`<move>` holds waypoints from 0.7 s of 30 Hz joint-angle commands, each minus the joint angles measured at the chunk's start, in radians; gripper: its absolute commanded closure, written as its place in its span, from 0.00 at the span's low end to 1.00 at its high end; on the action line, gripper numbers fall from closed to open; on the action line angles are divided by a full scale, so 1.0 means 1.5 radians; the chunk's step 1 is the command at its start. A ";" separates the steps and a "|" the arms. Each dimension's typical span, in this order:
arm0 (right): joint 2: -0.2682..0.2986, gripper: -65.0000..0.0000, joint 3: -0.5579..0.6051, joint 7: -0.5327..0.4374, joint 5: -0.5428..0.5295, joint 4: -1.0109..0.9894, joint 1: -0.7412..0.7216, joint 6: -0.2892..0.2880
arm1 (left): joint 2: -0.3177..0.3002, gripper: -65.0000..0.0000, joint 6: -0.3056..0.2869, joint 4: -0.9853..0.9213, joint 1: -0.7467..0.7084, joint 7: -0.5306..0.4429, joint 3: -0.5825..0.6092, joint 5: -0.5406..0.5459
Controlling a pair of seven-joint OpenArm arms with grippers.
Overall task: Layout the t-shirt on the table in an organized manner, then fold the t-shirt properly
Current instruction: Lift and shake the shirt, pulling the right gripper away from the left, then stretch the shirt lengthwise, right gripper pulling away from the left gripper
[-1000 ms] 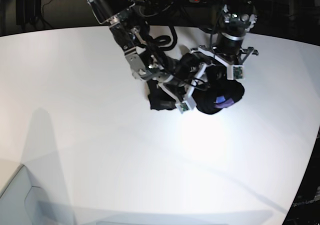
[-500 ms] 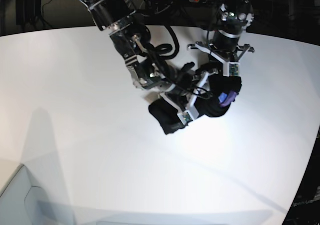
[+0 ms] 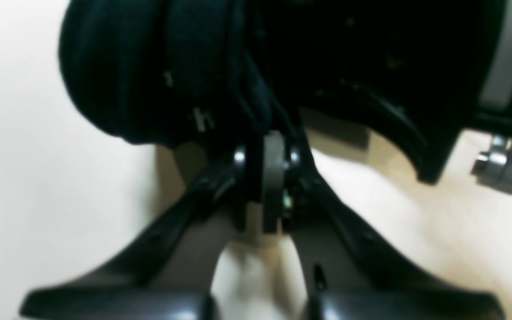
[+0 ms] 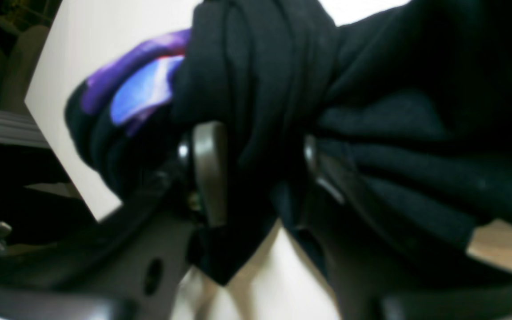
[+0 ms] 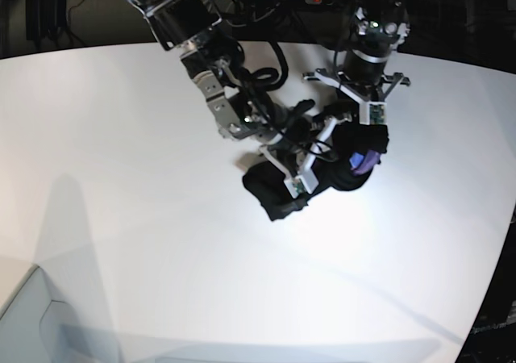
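Left fingers pinching the bunched t-shirt above the desk

Left wrist: my left fingers (image 3: 274, 186) pressed together on a t-shirt (image 3: 158, 75) fold. Right wrist: right fingers (image 4: 256, 173) closing around thick cloth. Base: wad hangs over the desk (image 5: 121, 177); pulling apart may slip the thin pinch

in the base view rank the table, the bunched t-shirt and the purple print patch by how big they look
1. table, by far the largest
2. t-shirt, a small dark bundle partly hidden by the arms
3. purple print patch, a small sliver
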State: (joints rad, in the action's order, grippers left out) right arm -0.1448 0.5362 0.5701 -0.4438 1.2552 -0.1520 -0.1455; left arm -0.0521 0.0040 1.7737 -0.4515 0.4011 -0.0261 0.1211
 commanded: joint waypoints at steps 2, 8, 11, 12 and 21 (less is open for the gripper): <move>-0.008 0.83 0.001 -0.012 -0.002 -0.004 -0.017 -0.008 | 0.000 1.00 -0.006 0.010 -0.001 -0.004 0.000 0.004; -0.008 1.00 -0.001 -0.012 -0.002 -0.007 -0.027 -0.008 | -0.004 1.00 -0.004 0.017 -0.003 -0.004 -0.017 0.005; -0.008 1.00 -0.003 -0.012 -0.002 0.025 -0.027 -0.007 | -0.003 1.00 -0.005 0.017 -0.001 -0.004 -0.053 0.006; -0.008 1.00 -0.004 -0.013 -0.002 0.037 -0.027 -0.006 | -0.003 1.00 -0.005 0.018 -0.001 -0.004 -0.061 0.006; -0.007 1.00 -0.101 -0.010 -0.001 0.055 -0.031 -0.005 | -0.008 1.00 -0.005 0.031 -0.001 -0.004 -0.107 0.006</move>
State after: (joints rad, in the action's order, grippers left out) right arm -0.1478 0.3912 0.6018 -0.4469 1.3132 -0.1692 -0.1539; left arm -0.0555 -0.0235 1.8030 -0.4484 0.4000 -0.1764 0.1406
